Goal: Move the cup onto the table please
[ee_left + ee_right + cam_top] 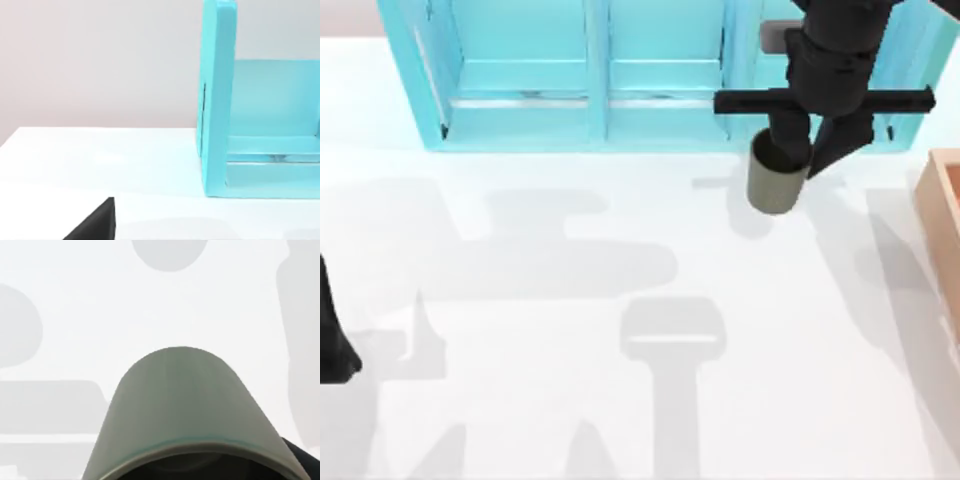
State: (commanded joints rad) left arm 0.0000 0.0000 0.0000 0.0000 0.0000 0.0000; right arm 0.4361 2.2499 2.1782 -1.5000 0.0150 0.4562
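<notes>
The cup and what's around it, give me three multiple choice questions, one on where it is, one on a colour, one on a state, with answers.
1. Where is the cup?
A. In the shelf's left bay
B. In front of the shelf's right end, at the right pincer
C. Inside the wooden box

2. What colour is the shelf unit?
A. Turquoise
B. Red
C. Tan

3. What is the right pincer doing?
A. Parked, holding nothing
B. Gripping the box
C. Shut on the cup

Answers: B, the top view shows it over the white table there. A, its walls are turquoise. C, one finger sits inside the rim, one outside. The left pincer idles at the table's left edge.
</notes>
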